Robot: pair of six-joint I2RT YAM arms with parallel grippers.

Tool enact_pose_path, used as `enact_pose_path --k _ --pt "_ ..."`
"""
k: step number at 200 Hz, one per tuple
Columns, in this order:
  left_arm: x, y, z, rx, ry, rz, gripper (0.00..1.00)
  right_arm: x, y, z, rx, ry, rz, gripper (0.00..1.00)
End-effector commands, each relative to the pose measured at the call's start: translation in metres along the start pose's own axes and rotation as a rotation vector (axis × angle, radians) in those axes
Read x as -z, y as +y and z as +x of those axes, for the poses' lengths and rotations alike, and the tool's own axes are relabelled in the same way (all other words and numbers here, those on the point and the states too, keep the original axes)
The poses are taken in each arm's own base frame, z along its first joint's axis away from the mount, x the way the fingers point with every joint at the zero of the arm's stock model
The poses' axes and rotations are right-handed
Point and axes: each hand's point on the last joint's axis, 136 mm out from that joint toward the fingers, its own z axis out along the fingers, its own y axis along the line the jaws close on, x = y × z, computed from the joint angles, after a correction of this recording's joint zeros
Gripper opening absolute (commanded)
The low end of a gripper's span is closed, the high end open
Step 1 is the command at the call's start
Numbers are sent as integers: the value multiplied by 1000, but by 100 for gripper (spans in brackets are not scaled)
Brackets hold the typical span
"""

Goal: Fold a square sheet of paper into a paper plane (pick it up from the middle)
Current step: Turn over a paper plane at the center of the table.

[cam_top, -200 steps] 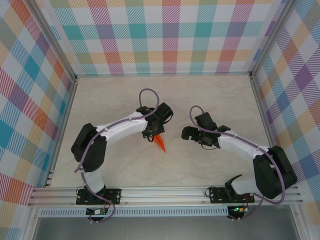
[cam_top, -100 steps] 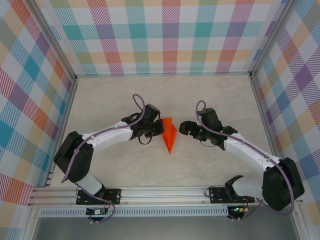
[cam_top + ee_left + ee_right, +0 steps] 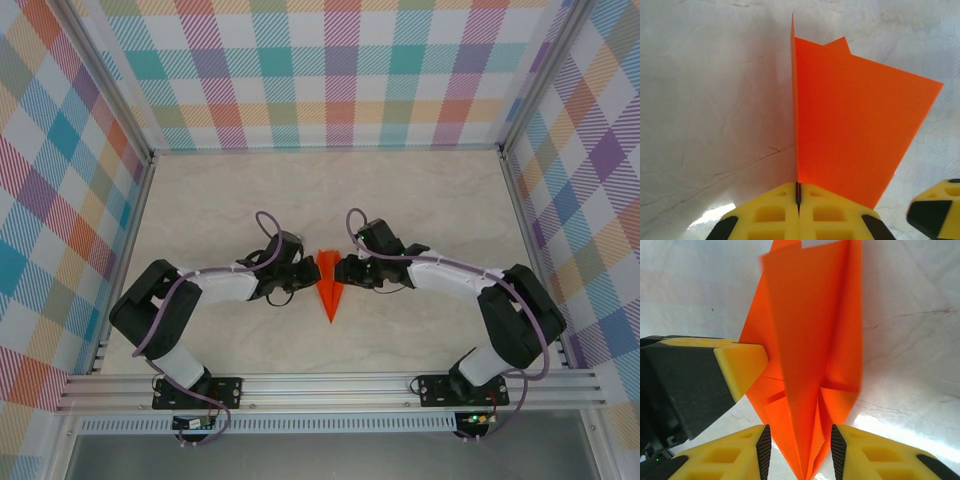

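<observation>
the left gripper [image 3: 798, 200] pinches the paper plane [image 3: 329, 288], a crisp orange dart of layered folds. the right gripper [image 3: 801, 450] nears its opposite edge, yellow jaws narrowly apart.

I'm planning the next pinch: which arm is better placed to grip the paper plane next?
Right. The right gripper is near the paper plane with its jaws parted, likely ready to close; the left gripper is shut on it.

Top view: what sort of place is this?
Likely a robot lab test cell: a left arm and right arm bolted to a metal rail, a pale table walled by checked panels, and an orange paper plane between the arms.
</observation>
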Motion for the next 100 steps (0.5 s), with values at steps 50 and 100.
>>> enact_pose_path --k 50,100 --pt "4 2 -8 15 -46 26 1 -22 1 1 49 58 45 40" --pt "5 3 -8 18 -52 24 1 -26 8 19 40 104 -9 46"
